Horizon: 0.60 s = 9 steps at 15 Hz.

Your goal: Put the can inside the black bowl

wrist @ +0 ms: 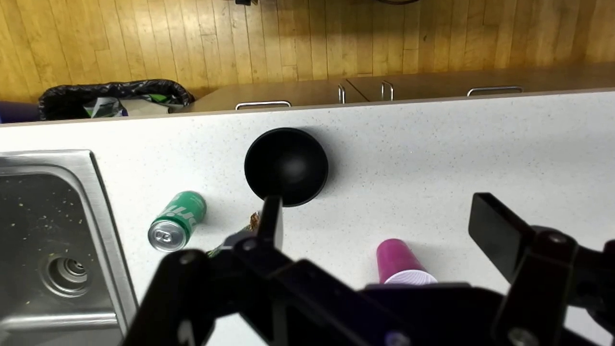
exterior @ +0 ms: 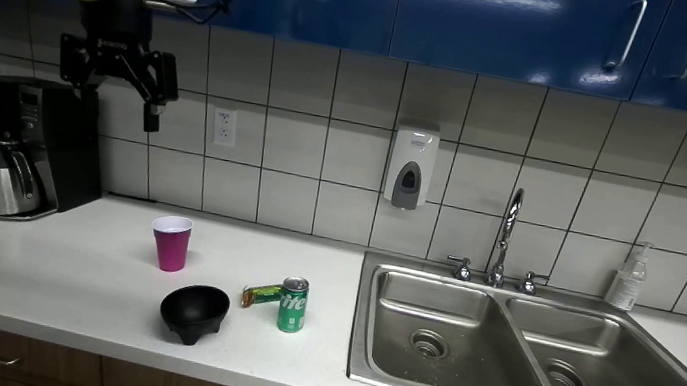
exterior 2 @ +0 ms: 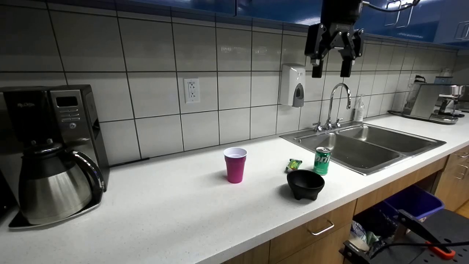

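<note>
Closest to the lens in the wrist view comes the gripper point(wrist: 378, 211), crowding the bottom of the frame, jaws spread wide to either side, with the white countertop point(wrist: 432, 154) showing between them. Upper middle, it's the black bowl point(wrist: 286, 166), dark inside turned up towards us, one tip of the gripper crossing its lower rim in the picture. Look to the left of the frame and there's the can point(wrist: 180, 218), green, silvery top facing the camera, standing on the countertop, outside the bowl and apart from it! Far left, the steel sink point(wrist: 100, 218); lower centre-right, the pink cup point(wrist: 398, 262), partly covered by the gripper.

Over to an exterior view: the gripper hangs at upper left, high above the countertop. Down at lower centre the can is upright, label showing, the bowl to its left on stubby feet, near it, not touching, and a green packet point(exterior: 263, 294) just beside the can, a little further back. Farther back again, left of centre, the pink cup stands upright. Soap dispenser point(exterior: 411, 168) on the tiled wall point(exterior: 295, 141), just right of centre; black coffee maker point(exterior: 69, 140) at the left edge; chrome tap point(exterior: 507, 229) on the right, rising behind the sink!
</note>
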Each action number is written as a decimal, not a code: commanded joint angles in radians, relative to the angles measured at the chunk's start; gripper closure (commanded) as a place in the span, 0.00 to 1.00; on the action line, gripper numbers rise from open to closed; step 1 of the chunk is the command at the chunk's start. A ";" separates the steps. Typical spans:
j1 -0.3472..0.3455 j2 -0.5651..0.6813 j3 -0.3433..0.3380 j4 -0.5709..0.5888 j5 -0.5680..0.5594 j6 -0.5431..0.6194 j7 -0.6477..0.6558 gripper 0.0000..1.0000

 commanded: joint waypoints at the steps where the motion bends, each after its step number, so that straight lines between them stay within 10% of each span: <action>1: -0.018 -0.019 0.010 -0.048 -0.008 0.090 0.028 0.00; 9: -0.070 0.059 -0.011 -0.079 -0.040 0.274 0.022 0.00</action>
